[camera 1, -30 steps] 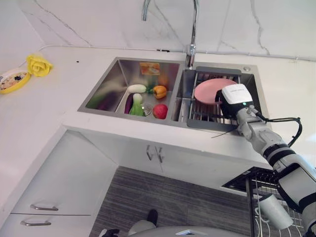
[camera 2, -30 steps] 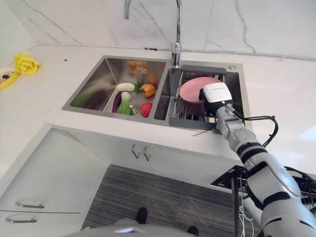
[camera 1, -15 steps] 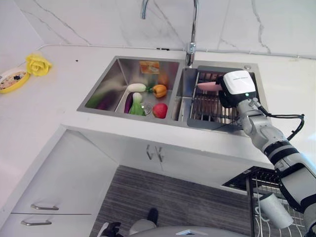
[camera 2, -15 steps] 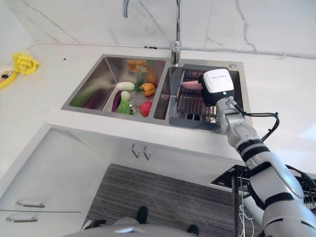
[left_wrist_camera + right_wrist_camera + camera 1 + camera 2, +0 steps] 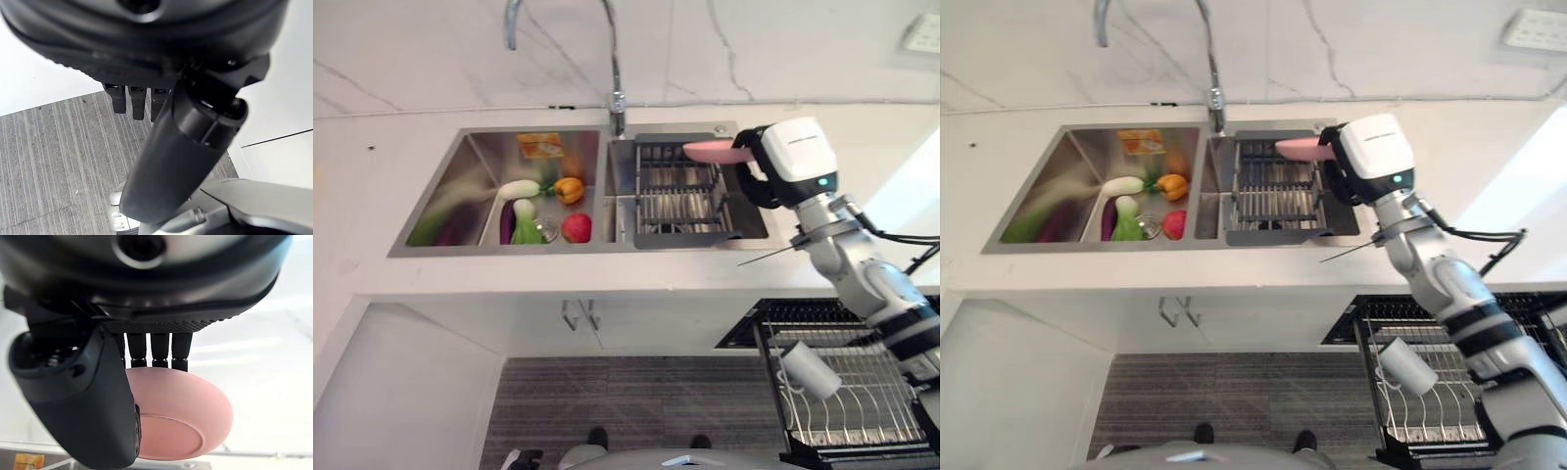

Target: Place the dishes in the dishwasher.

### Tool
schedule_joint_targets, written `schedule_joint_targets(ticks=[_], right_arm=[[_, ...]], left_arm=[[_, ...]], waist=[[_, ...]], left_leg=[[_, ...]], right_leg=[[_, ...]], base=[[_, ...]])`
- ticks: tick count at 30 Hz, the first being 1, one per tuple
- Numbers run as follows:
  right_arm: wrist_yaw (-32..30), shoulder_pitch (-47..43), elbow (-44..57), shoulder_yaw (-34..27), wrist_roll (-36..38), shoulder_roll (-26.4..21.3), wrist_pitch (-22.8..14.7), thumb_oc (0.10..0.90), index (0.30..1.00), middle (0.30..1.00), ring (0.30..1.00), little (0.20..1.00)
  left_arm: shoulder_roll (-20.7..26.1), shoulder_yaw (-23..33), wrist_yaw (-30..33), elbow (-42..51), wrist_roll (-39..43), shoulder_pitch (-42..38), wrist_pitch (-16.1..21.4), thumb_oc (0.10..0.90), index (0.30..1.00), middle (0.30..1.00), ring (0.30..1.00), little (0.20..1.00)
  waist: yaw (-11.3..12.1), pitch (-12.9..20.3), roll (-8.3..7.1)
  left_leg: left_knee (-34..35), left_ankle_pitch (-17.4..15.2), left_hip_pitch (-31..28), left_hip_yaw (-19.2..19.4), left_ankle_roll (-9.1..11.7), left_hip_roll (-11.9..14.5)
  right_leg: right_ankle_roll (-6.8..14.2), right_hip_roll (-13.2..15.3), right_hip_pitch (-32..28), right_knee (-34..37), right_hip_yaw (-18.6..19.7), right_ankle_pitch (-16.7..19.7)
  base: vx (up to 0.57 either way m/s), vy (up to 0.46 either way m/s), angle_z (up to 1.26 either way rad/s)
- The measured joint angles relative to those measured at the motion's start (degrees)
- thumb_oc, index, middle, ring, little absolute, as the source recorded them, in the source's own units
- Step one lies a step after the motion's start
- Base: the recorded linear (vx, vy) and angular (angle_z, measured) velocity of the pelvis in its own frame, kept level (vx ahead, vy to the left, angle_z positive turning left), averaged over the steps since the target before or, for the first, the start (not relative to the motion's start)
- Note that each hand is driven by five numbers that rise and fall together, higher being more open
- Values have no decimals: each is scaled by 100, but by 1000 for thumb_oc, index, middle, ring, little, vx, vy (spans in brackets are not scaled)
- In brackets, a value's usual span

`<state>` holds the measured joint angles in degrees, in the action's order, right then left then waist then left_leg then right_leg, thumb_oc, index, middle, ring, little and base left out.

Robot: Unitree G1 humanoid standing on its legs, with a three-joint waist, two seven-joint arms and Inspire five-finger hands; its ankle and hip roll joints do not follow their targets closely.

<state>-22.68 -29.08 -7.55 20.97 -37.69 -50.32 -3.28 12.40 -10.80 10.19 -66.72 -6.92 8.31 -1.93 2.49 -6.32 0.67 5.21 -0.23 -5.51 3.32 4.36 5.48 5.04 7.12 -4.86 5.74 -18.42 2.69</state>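
Observation:
My right hand (image 5: 751, 176) is shut on a pink plate (image 5: 716, 151), thumb on one face and fingers on the other (image 5: 181, 418). The plate hangs roughly level above the far right corner of the wire drain rack (image 5: 677, 199) in the sink's right basin. Lower right, the dishwasher's pulled-out rack (image 5: 862, 416) stands open with a white mug (image 5: 808, 370) lying in it. My left hand (image 5: 183, 147) hangs over the grey floor with straight fingers (image 5: 138, 102), holding nothing.
The left basin (image 5: 440, 196) holds several vegetables, among them a red one (image 5: 576, 227) and an orange pepper (image 5: 569, 188). A tall tap (image 5: 615, 59) rises behind the sink. White cupboard doors (image 5: 578, 323) sit below the counter.
The right hand has lifted the pink plate off the drain rack and raised it above the basin. The camera has swung right, bringing the dishwasher rack further into view.

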Motion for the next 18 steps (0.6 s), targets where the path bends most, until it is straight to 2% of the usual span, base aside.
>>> schedule_joint_targets(ticks=[3,8,9,13,14,15,17,18], right_arm=[[-14,48,225,-274,12,-167,11,400,300,300,300,300],[-33,243,417,-645,14,-453,40,400,300,300,300,300],[-42,471,649,-915,13,-578,37,400,300,300,300,300],[-67,697,833,-1212,10,-678,44,400,300,300,300,300],[-70,1324,1258,-1805,-4,-806,14,400,300,300,300,300],[-70,1324,1258,-1805,-4,-806,14,400,300,300,300,300],[-182,2032,1774,-2374,-38,-885,-57,400,300,300,300,300],[-182,2032,1774,-2374,-38,-885,-57,400,300,300,300,300]], left_arm=[[11,-7,-29,-2,-62,9,-20,800,900,900,900,900],[42,-9,-60,-5,-74,-20,-78,800,900,900,900,900],[43,-8,-72,-2,-175,-50,-82,800,900,900,900,900],[34,-22,-98,-5,-277,-84,-87,800,900,900,900,900],[43,-16,-112,-1,-291,-158,-88,800,900,900,900,900],[43,-16,-112,-1,-291,-158,-88,800,900,900,900,900],[46,-17,-184,-9,-366,-101,-99,800,900,900,900,900],[46,-17,-184,-9,-366,-101,-99,800,900,900,900,900]], waist=[[-140,7,4],[-264,19,4],[-309,27,10],[-426,76,42],[-424,87,56],[-424,87,56],[-656,142,63],[-656,142,63]], left_leg=[[0,-46,-134,229,-6,48],[0,-66,-191,387,-19,86],[0,-77,-211,466,-22,97],[0,-87,-250,534,-25,97],[0,-96,-260,543,-11,92],[0,-96,-260,543,-11,92],[0,-139,-327,727,-4,82],[0,-139,-327,727,-4,82]], right_leg=[[-28,-56,5,0,223,22],[-54,-103,30,0,386,45],[-64,-118,69,-1,483,66],[-60,-124,75,1,569,84],[-57,-126,88,-2,575,86],[-57,-126,88,-2,575,86],[-46,-160,143,-2,763,110],[-46,-160,143,-2,763,110]], base=[[1,30,-44],[1,31,-19],[0,1,-19],[11,30,-14],[0,0,0],[9,27,-14],[-6,46,-33],[-16,47,-34]])
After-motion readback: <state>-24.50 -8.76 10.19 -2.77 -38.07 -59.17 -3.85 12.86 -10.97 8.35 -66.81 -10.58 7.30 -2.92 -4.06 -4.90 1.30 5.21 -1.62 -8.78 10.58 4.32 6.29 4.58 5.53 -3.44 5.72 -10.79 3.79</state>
